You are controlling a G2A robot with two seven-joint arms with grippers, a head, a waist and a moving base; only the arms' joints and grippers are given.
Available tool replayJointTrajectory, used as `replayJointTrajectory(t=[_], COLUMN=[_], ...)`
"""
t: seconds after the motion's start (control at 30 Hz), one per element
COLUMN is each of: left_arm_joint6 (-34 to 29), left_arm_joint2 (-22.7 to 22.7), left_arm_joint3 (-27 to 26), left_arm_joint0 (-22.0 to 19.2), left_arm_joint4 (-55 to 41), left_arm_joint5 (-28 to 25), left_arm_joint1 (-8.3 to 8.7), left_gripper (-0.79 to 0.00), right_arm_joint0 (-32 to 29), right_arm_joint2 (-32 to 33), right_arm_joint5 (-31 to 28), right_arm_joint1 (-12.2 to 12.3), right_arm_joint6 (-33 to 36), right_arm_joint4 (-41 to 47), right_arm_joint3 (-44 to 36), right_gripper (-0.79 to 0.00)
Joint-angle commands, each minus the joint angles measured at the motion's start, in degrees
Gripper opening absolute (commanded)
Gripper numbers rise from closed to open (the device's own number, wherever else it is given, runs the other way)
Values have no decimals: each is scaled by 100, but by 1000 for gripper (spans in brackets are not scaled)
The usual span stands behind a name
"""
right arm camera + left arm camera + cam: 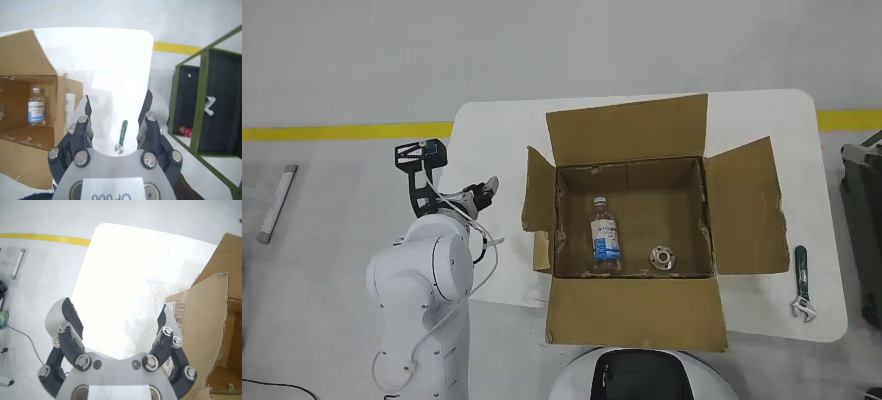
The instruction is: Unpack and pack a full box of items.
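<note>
Left gripper (pixel 115 306): my fingers stand wide, empty, over the table (pixel 122 266) beside the box (pixel 208 317). Right gripper (pixel 118 96): wide, empty, near the wrench (pixel 121 136) on the table. Bottle (pixel 605 236) and metal fitting (pixel 662 259) lie inside the box.

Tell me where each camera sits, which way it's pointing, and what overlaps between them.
Top view: above the arms, looking down at the table, open box, bottle and wrench; the left arm shows.
Left wrist view: on the left wrist, facing over the table toward the box's side; its open left pincer shows.
Right wrist view: on the right wrist, facing the wrench and into the box; its open right pincer shows.
Shared: top and right wrist views both show bottle and wrench.
</note>
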Motion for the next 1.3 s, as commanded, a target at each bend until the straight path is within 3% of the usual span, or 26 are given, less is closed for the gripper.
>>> replayJointTrajectory(t=[0.0,0.07,0.23,0.47,0.7,1.27], left_arm_joint6=[0,0,0,0,0,0], left_arm_joint2=[0,0,0,0,0,0], left_arm_joint3=[0,0,0,0,0,0], left_arm_joint0=[0,0,0,0,0,0], left_arm_joint4=[0,0,0,0,0,0], left_arm_joint5=[0,0,0,0,0,0], left_arm_joint1=[0,0,0,0,0,0], left_gripper=[0,0,0,0,0,0], right_arm_joint0=[-650,-1184,-2370,-3221,-3276,-2546], right_arm_joint2=[396,618,779,392,-69,-1042], right_arm_joint5=[5,13,289,626,745,699], right_arm_joint1=[-31,-78,-241,-359,-382,-403], right_arm_joint6=[-6,-14,-290,-628,-890,-1033], right_arm_joint4=[-37,-145,-34,-102,-400,-536], right_arm_joint3=[-111,-225,-431,-455,52,799], right_gripper=[-234,-249,-385,-440,-453,-489])
